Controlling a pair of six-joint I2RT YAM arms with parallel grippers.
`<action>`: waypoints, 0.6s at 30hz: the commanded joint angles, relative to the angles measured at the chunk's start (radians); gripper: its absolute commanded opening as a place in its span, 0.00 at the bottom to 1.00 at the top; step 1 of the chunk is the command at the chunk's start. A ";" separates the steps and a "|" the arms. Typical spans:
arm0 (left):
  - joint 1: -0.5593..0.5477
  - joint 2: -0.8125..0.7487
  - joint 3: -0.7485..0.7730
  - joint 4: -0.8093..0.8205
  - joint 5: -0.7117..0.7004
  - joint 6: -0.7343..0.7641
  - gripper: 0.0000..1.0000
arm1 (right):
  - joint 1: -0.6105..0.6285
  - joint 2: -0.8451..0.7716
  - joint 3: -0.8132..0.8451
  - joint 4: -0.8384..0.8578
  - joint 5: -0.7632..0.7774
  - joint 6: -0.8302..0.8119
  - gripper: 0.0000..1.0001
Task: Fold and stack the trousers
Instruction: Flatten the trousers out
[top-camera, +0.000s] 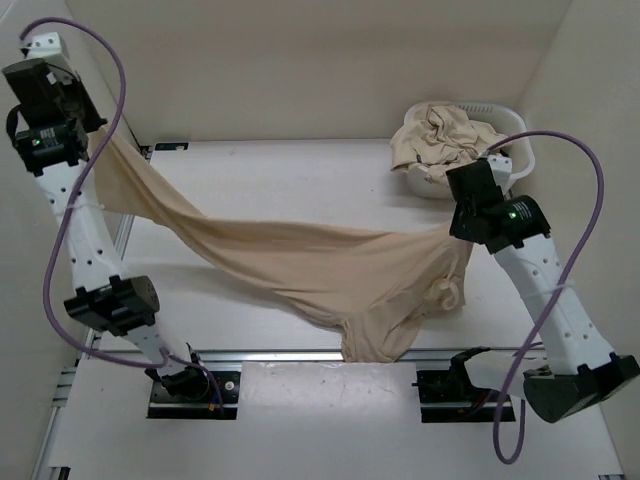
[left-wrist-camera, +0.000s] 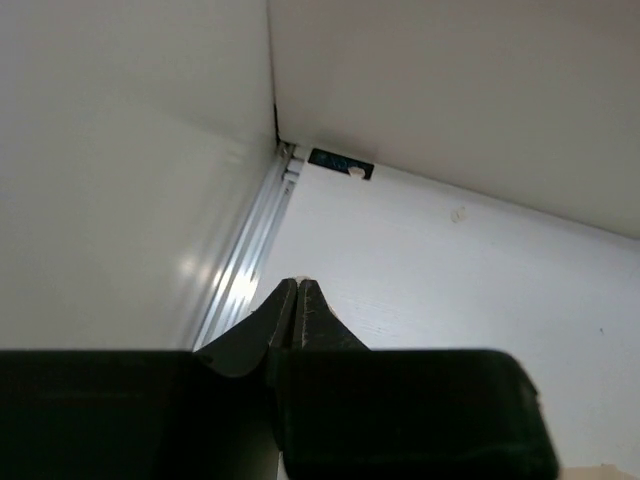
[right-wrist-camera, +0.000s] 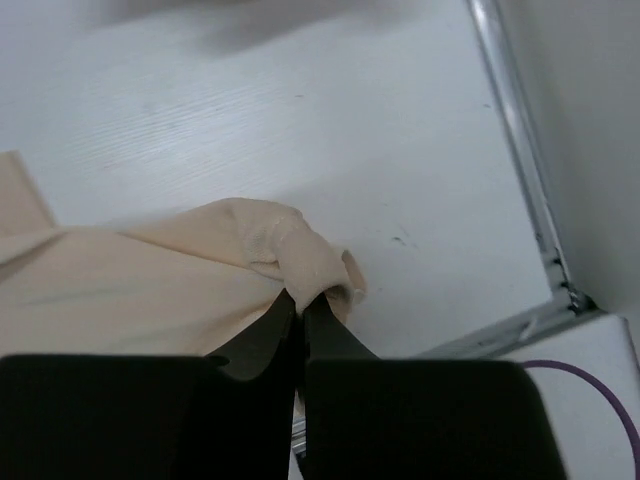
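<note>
One pair of beige-tan trousers (top-camera: 330, 265) hangs stretched between my two grippers and sags onto the white table (top-camera: 300, 180), its lowest fold at the near edge. My left gripper (top-camera: 92, 130) is raised at the far left and shut on one end; in the left wrist view only a sliver of cloth shows at the closed gripper (left-wrist-camera: 299, 285). My right gripper (top-camera: 462, 235) is shut on the other end; in the right wrist view the gripper (right-wrist-camera: 300, 298) pinches a bunched fold of the trousers (right-wrist-camera: 150, 290).
A white laundry basket (top-camera: 523, 160) at the far right holds a crumpled heap of more beige trousers (top-camera: 440, 140). White walls enclose the table on the left, back and right. A metal rail (top-camera: 300, 355) runs along the near edge by the arm bases.
</note>
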 joint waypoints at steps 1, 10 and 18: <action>-0.041 0.056 0.050 0.037 0.024 0.000 0.14 | -0.095 0.033 -0.021 -0.041 0.189 0.030 0.00; -0.176 0.221 0.069 0.134 -0.017 0.000 0.14 | -0.439 0.097 -0.133 0.044 0.153 0.027 0.00; -0.246 0.448 0.078 0.158 -0.135 0.000 0.14 | -0.655 0.262 -0.245 0.230 0.013 -0.057 0.00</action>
